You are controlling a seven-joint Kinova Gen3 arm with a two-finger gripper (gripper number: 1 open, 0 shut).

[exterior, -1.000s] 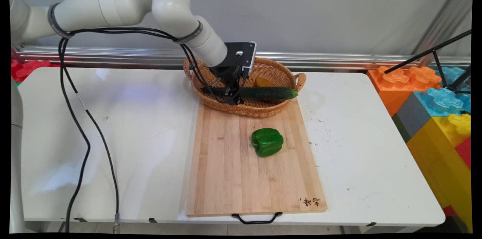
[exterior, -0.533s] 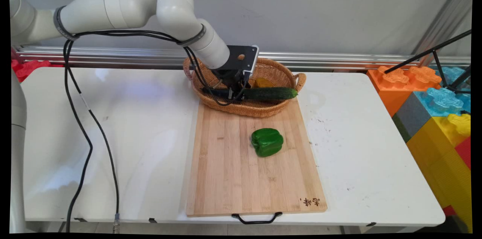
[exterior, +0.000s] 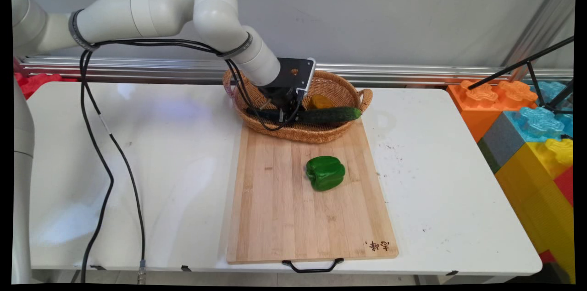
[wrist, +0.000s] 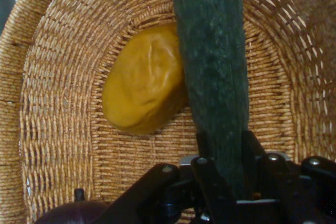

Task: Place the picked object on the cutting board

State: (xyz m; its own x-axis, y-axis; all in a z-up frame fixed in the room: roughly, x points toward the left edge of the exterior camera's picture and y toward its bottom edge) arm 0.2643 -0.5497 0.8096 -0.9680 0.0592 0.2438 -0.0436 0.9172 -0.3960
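Long dark-green cucumber (exterior: 328, 115) pinched between closed fingers of black two-finger gripper (wrist: 224, 156), lying across oval woven wicker basket (exterior: 321, 134); yellow-orange lumpy vegetable (wrist: 143, 80) touching its side; green bell pepper (exterior: 325, 172) on bamboo cutting board (exterior: 275, 208).

Green pepper (exterior: 325, 172) lay on the board (exterior: 275, 217), clear of the basket (exterior: 337, 89). Coloured blocks (exterior: 532, 121) stood off the table's (exterior: 435, 181) right end. Red blocks (exterior: 32, 82) far left.
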